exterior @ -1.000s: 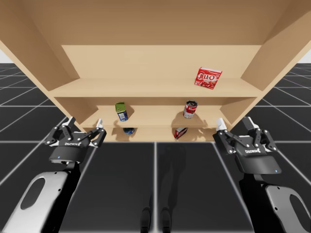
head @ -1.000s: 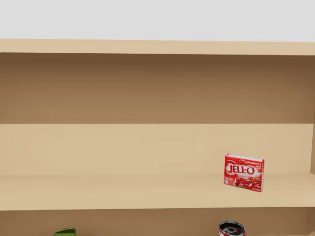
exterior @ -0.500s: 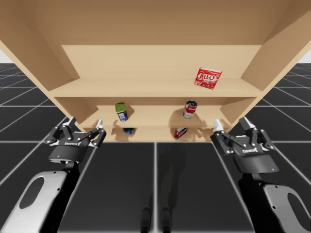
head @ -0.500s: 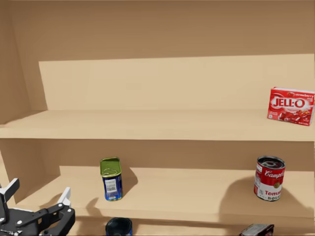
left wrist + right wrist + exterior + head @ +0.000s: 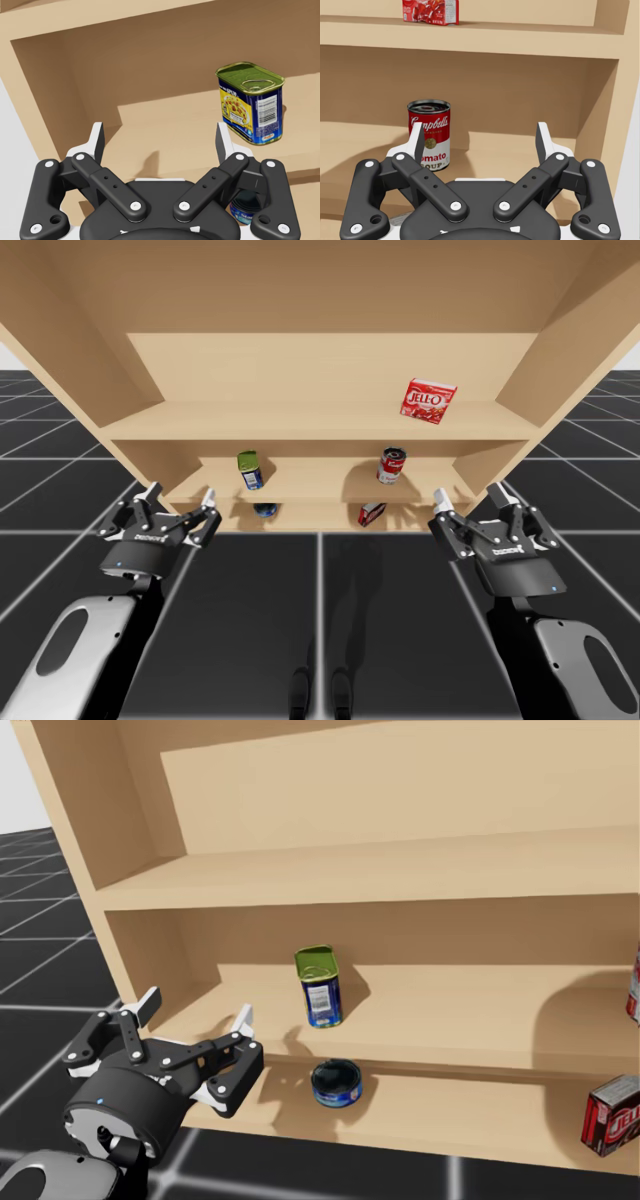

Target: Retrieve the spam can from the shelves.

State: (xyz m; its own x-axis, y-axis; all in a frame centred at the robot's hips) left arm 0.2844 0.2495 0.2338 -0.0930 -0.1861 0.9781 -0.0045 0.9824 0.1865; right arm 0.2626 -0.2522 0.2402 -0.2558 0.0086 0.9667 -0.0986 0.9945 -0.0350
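Two grippers: my left gripper [image 5: 160,135] and my right gripper [image 5: 480,135] are black, made of hard bars with round pins, and have white tips.
Left gripper: its fingers are spread wide. It holds nothing and touches nothing. It hangs lower than the blue boxy can [image 5: 252,105] and to that can's left, with a gap between them.
Right gripper: its fingers are spread wide too, with nothing in them. It is well apart from the blue boxy can, far to that can's right.
Blue boxy can: it has flat sides, round corners and a shiny green-gold top. It stands upright on the middle board of the shelves [image 5: 320,370].
Shelves: smooth, pale brown wood with flat boards, one above the blue boxy can and one below it.
Round red and white can [image 5: 429,134]: tall, round and shiny with a dark top. It stands on the same board as the blue boxy can, well to its right.
Red box [image 5: 428,400]: flat and thin, one board higher than the blue boxy can and far to its right.
Small dark blue can [image 5: 336,1083]: low and round, one board below the blue boxy can, almost under it.
Red and dark box: flat-sided, on the board below the blue boxy can, far to its right.
Floor [image 5: 320,620]: dark and flat, with thin pale lines in squares.
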